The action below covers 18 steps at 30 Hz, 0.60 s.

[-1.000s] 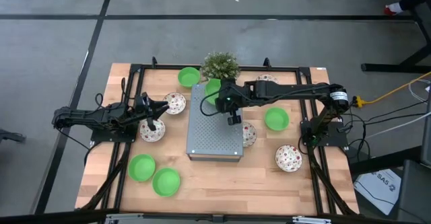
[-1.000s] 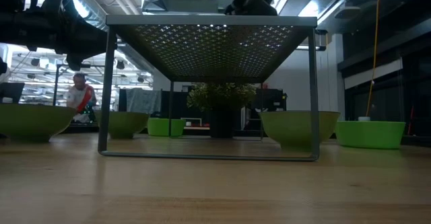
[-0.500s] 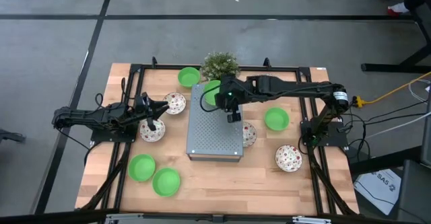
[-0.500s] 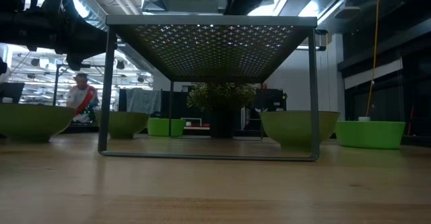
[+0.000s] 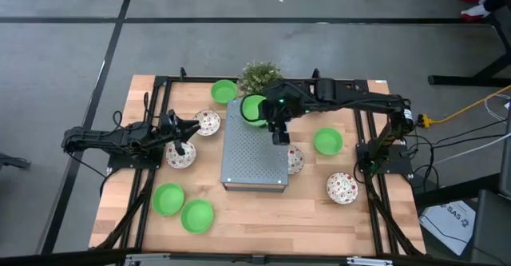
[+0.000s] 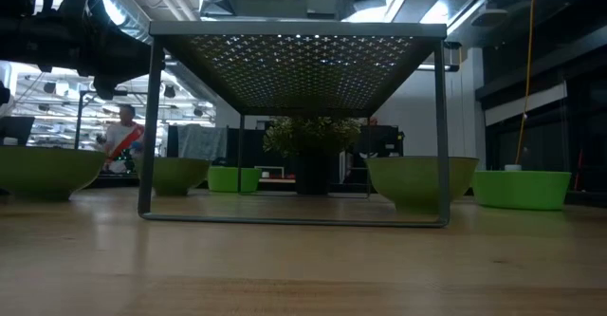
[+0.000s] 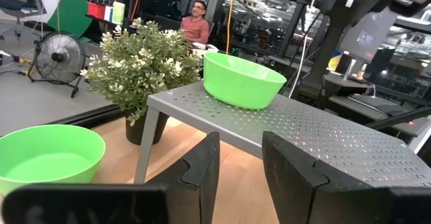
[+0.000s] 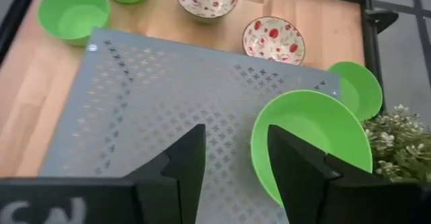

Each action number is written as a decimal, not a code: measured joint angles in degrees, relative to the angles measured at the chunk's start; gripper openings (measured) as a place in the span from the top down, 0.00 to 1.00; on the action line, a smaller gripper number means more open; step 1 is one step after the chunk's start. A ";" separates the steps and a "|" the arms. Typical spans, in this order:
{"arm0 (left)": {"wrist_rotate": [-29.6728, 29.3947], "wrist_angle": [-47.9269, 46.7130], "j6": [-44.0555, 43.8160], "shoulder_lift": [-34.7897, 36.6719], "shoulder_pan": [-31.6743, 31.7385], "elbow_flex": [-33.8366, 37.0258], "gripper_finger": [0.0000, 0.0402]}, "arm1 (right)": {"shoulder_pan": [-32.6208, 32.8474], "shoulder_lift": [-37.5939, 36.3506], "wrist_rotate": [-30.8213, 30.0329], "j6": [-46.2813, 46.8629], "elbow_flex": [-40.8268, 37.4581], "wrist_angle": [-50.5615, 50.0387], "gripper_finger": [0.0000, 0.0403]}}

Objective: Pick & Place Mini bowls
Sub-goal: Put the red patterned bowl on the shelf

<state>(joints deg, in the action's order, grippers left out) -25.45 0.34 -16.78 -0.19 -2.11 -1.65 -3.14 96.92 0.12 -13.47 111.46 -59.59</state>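
One plain green mini bowl (image 5: 254,109) (image 8: 310,143) (image 7: 242,81) sits upright on its base at the far edge of the grey perforated stand (image 5: 254,158). My right gripper (image 5: 274,126) (image 8: 236,177) hangs open above the stand's top, just near-side of that bowl and clear of it. My left gripper (image 5: 195,129) (image 7: 240,163) waits open, left of the stand, between two patterned bowls (image 5: 209,122) (image 5: 180,154). Other green bowls (image 5: 224,90) (image 5: 327,141) (image 5: 168,198) (image 5: 197,216) and patterned ones (image 5: 342,188) (image 5: 296,159) rest on the table.
A small bushy potted plant (image 5: 261,77) stands just beyond the stand's far edge. A black frame (image 5: 160,81) runs around the wooden tabletop. The stand's near half (image 5: 254,174) is bare. A person (image 7: 196,23) sits in the room beyond.
My right gripper has risen and drawn back a little toward the table's far right, uncovering the green bowl. The bowl has stayed where it was on the stand's far edge.
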 joint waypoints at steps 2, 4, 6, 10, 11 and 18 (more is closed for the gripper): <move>0.01 0.00 -0.01 -0.01 0.00 0.00 0.73 | 0.87 -0.08 0.00 0.01 0.96 -0.88 0.60; 0.00 0.02 0.00 -0.02 0.00 0.00 0.73 | 1.98 -0.56 0.09 -0.01 1.14 -2.10 0.60; 0.01 0.01 -0.01 -0.01 0.01 0.00 0.73 | 3.14 -1.05 0.09 0.20 1.14 -3.42 0.60; 0.00 0.01 0.00 0.00 0.00 0.00 0.73 | 5.35 -1.33 0.04 1.17 1.16 -6.81 0.60; 0.00 0.02 0.00 0.00 0.02 0.00 0.73 | 5.87 -1.33 0.02 1.15 1.16 -7.20 0.60; 0.00 0.01 -0.01 0.00 0.02 0.00 0.73 | 9.40 -1.36 -0.06 2.76 1.16 -11.93 0.60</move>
<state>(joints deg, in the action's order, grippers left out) -25.45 0.35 -16.78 -0.19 -2.09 -1.65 6.26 95.57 0.06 -10.70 112.62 -71.52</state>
